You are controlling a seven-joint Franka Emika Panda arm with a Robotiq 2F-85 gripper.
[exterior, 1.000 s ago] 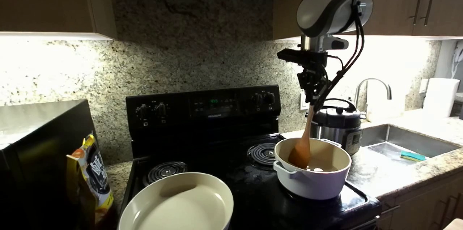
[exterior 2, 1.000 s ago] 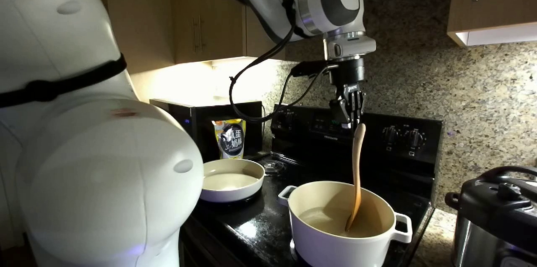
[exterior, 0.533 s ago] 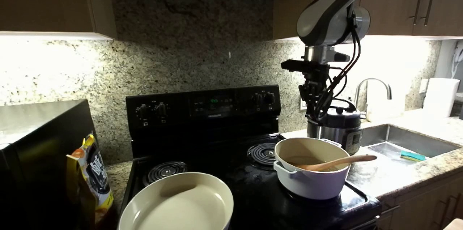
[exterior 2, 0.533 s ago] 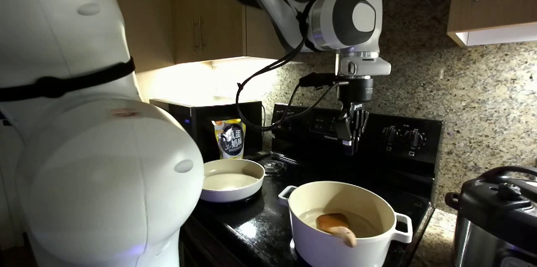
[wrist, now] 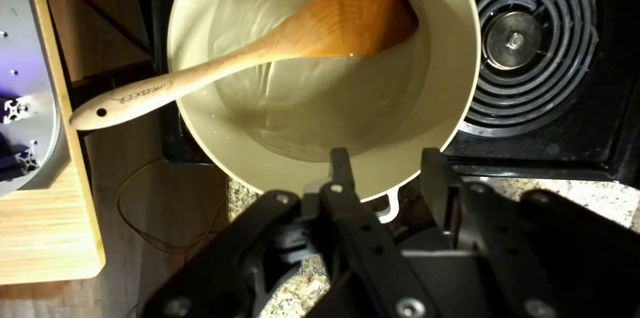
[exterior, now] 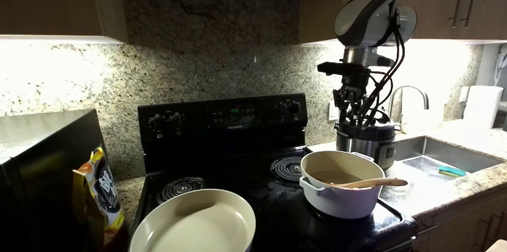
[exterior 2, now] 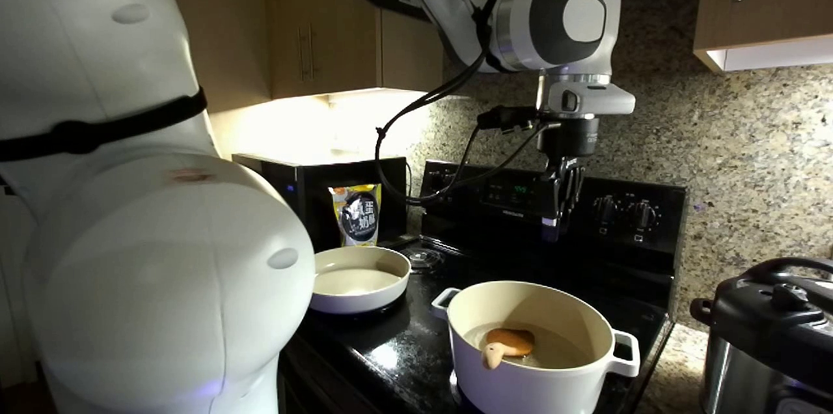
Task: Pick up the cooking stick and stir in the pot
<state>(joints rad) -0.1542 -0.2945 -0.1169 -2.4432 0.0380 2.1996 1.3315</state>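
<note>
The cooking stick (exterior: 368, 183), a wooden spatula, leans inside the white pot (exterior: 344, 204) with its handle over the rim. In an exterior view its brown head (exterior 2: 514, 340) sits in the liquid of the pot (exterior 2: 520, 391). In the wrist view the stick (wrist: 345, 18) crosses the pot (wrist: 452, 58), with its handle sticking out at the left. My gripper (wrist: 385, 153) is open, with nothing between its fingers. It is above the pot's lower rim in that view, apart from the stick. In both exterior views the gripper (exterior: 352, 123) (exterior 2: 558, 228) hangs pointing down above the pot's level.
A cream pan (exterior: 198, 224) stands on the stove (exterior: 273, 212). A silver-and-black cooker (exterior: 366, 141) stands beside the pot, with the sink (exterior: 427, 149) further along. A snack bag (exterior 2: 361, 215) leans by the black microwave (exterior 2: 312, 186).
One second ago the stick stood nearly upright in my gripper, its head in the pot. It was let go and fell against the rim; its handle swung further round. The gripper moved off sideways.
</note>
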